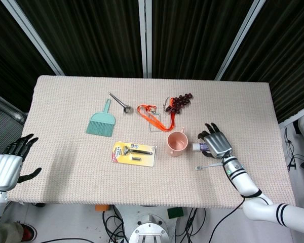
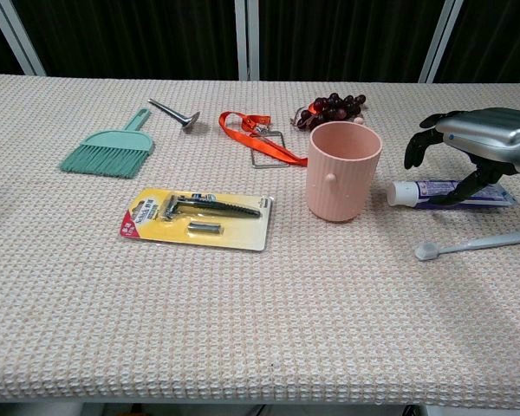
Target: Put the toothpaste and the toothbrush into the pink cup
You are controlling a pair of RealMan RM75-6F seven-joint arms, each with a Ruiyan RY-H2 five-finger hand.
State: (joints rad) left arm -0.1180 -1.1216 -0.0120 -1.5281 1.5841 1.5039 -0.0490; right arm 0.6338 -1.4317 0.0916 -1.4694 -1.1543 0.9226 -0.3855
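Observation:
The pink cup (image 1: 176, 143) (image 2: 342, 169) stands upright right of the table's middle. Just to its right the toothpaste tube (image 1: 196, 147) (image 2: 425, 191) lies flat, cap toward the cup. My right hand (image 1: 216, 142) (image 2: 481, 139) hovers over the tube's far end with fingers spread and curved down. Its thumb reaches down to the tube, which still rests on the cloth. The white toothbrush (image 1: 205, 165) (image 2: 468, 245) lies nearer the front edge, below that hand. My left hand (image 1: 12, 162) hangs off the table's left edge, fingers apart, holding nothing.
A teal hand brush (image 1: 101, 124) (image 2: 108, 154), a metal tool (image 1: 120, 103) (image 2: 175, 113), an orange lanyard (image 1: 154, 116) (image 2: 260, 139) and dark grapes (image 1: 178, 103) (image 2: 334, 108) lie behind the cup. A yellow razor pack (image 1: 134, 153) (image 2: 197, 218) lies to its left.

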